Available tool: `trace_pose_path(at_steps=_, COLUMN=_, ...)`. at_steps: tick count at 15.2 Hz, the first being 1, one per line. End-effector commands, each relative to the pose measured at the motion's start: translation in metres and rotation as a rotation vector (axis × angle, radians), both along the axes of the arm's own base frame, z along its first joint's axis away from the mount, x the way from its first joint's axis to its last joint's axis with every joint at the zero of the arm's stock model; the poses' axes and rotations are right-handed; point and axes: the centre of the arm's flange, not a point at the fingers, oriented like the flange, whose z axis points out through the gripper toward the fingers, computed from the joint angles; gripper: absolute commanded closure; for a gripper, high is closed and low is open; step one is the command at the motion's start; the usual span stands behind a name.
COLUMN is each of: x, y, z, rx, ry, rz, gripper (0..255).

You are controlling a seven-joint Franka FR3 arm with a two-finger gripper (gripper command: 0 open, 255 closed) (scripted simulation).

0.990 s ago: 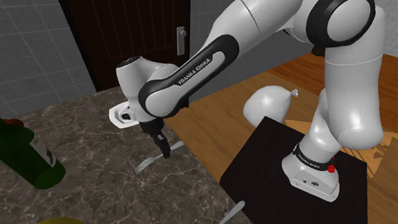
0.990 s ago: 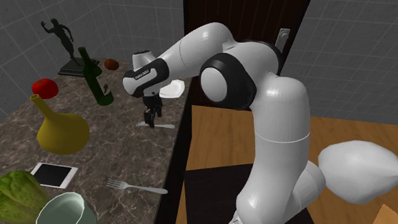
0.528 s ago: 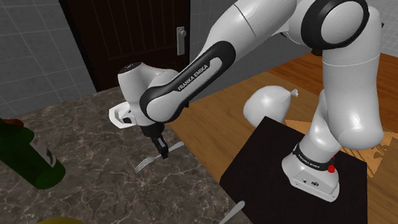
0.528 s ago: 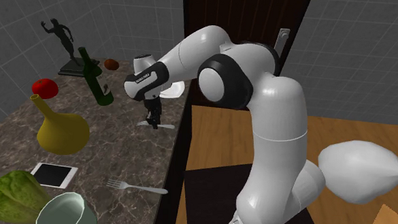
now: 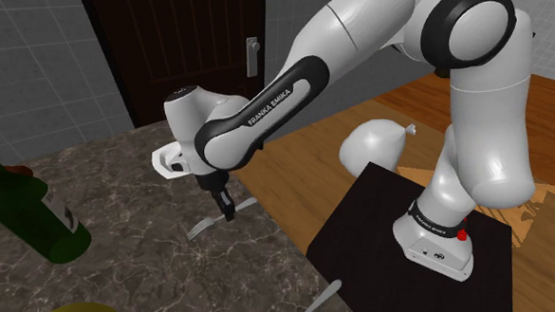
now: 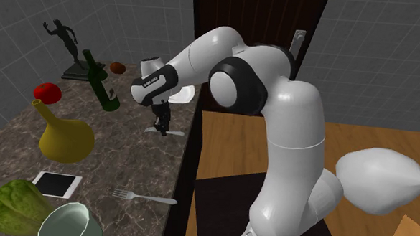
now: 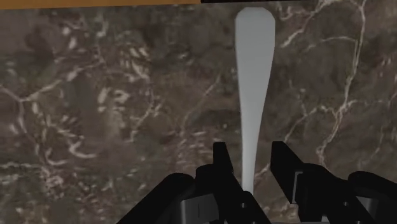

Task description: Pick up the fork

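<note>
In the shoulder view a dark green bottle point(image 5: 36, 214) stands at nine o'clock on the dark marble counter point(image 5: 127, 241). At the bottle's three o'clock the pale fork point(image 5: 202, 226) lies flat near the counter's edge, with its tines toward eight o'clock and its handle toward two. The black gripper point(image 5: 229, 212) points down over the handle. In the wrist view its fingers point(image 7: 221, 167) sit narrowly apart on either side of the handle, with counter showing in both gaps, so nothing is clasped. A second fork point(image 5: 318, 300) lies between four and five o'clock from the gripper. The stand point(image 5: 359, 223) sits at the frame's four o'clock.
</note>
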Motion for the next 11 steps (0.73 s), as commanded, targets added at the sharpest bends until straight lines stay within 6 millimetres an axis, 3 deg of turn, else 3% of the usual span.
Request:
trace_pose_path(at_steps=1, x=0.0, y=0.0, z=0.007, rx=-0.001, ry=0.002, rz=-0.001, gripper=255)
trace_pose_path(at_steps=11, x=0.0, y=0.0, z=0.06, rx=-0.001, ry=0.002, rz=-0.001, gripper=255)
